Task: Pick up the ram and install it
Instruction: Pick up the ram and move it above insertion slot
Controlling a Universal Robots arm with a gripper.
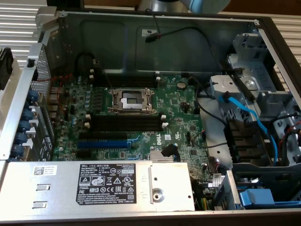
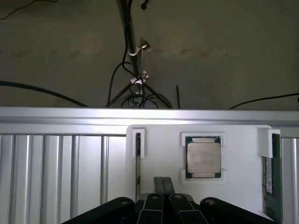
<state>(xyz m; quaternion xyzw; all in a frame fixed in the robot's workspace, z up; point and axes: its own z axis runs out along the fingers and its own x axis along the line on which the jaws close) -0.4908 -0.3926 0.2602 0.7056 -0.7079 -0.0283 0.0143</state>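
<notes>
One gripper (image 2: 162, 189): your fingers are pressed together with nothing between them, pointed toward the white parts holder (image 2: 159, 140).

One ram (image 2: 271, 186): a dark-green stick with a pale label strip, standing on its long edge at one side of the holder, its end tucked under a white clip (image 2: 266, 141). The likely reason is that the clip keeps the stick upright, leaving its free edge open to a pinch. It sits apart from your fingers and is not yet picked up.

One processor chip (image 2: 203, 157): lying flat in a shallow recess of the holder, between the ram's clip and a matching clip (image 2: 138, 141) on the other side. It is no part of your job.

Several memory slots (image 1: 127, 123): long and black with white end clips, just beside the processor socket (image 1: 131, 100) on the motherboard (image 1: 183, 122). They look vacant, so by my reading the stick belongs here.

One blue expansion slot (image 1: 102, 143): near those slots, toward the power supply (image 1: 94, 181). It is not a memory slot.

One computer case (image 1: 117, 28): laid on its side with the lid off, so the board faces up and you can reach it.
</notes>
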